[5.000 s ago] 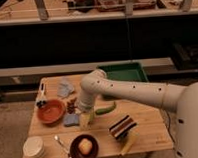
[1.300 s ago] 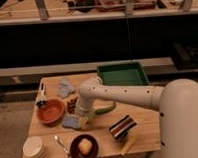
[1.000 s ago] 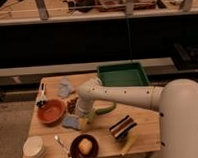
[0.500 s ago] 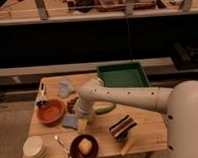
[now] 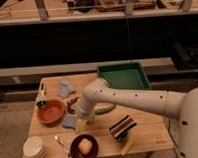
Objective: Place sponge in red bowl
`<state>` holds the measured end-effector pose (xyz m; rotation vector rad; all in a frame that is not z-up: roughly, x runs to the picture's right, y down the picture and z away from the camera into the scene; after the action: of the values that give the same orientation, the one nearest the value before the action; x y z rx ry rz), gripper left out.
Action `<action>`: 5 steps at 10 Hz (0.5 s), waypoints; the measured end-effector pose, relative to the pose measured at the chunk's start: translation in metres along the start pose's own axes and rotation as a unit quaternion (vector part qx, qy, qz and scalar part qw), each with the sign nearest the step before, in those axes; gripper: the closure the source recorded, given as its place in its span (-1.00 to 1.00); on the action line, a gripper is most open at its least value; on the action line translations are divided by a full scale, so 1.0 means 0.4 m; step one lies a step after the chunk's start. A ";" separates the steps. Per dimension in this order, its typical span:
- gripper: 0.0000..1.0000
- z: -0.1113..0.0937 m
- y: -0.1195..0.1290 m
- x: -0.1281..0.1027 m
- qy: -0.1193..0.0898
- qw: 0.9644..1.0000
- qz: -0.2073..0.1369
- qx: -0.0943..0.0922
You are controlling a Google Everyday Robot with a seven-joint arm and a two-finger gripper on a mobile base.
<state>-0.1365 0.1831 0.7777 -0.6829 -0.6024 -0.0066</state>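
The sponge (image 5: 69, 121), a small flat blue-grey pad, lies on the wooden table (image 5: 150, 128), just right of the red bowl (image 5: 50, 111). The bowl is orange-red and nothing shows inside it. My gripper (image 5: 80, 124) points down at the table on the sponge's right edge. Its jaws are open, and the sponge rests on the table rather than in them. The white arm reaches in from the right.
A maroon bowl (image 5: 83, 147) with a yellow fruit sits in front of the gripper, with a white bowl (image 5: 34, 146) at the front left. A pale blue cloth (image 5: 65, 87) lies behind, with a green tray (image 5: 123, 75) at the back right. A striped block (image 5: 122, 126) stands to the right.
The gripper has stayed by the sponge and shifted only slightly. The arm's elbow and the robot's body have moved a little to the right. The sponge has not moved.
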 end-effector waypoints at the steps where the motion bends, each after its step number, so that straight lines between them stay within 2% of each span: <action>1: -0.60 0.006 -0.001 -0.001 -0.008 1.000 0.003 0.002; 3: -0.60 0.015 -0.001 0.005 -0.017 1.000 0.011 0.005; 5: -0.60 0.030 0.003 0.014 -0.013 1.000 0.020 0.002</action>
<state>-0.1376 0.1921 0.7873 -0.6921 -0.6140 0.0401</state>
